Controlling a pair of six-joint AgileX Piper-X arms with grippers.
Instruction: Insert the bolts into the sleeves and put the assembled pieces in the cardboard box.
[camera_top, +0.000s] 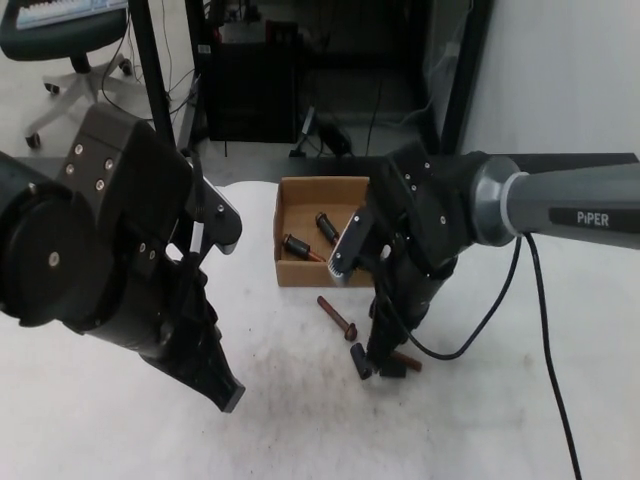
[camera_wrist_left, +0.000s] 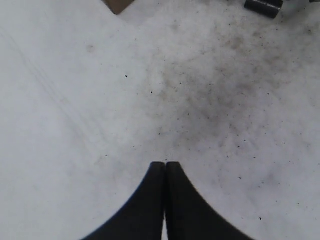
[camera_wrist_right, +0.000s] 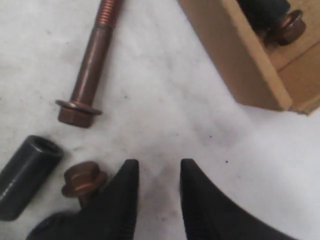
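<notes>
Status for you: right claw (camera_wrist_right: 159, 166) is released, fingers apart, with only bare counter (camera_wrist_right: 165, 115) between them and nothing gripped. It hangs low over the counter, close beside the cardboard box (camera_wrist_right: 235, 55).

Parts around it:
- loose bolt (camera_wrist_right: 90, 65) lies flat on the counter just ahead of the claw, near the box wall but not touching it.
- black sleeve (camera_wrist_right: 25, 175) lies on its side, empty, outside one finger.
- second bolt (camera_wrist_right: 82, 180) sits between that sleeve and the finger. You can see its head; the shank runs under the finger, and I can't tell whether they touch.

Inside the box you have three assembled pieces (camera_top: 298, 246), bolt in sleeve, all lying on the box floor.

Left claw (camera_wrist_left: 165, 167) is clenched, fingertips pressed together and holding nothing. It hovers over a dark-speckled patch of counter on the left side, well apart from the bolts, the sleeve and the right claw.
</notes>
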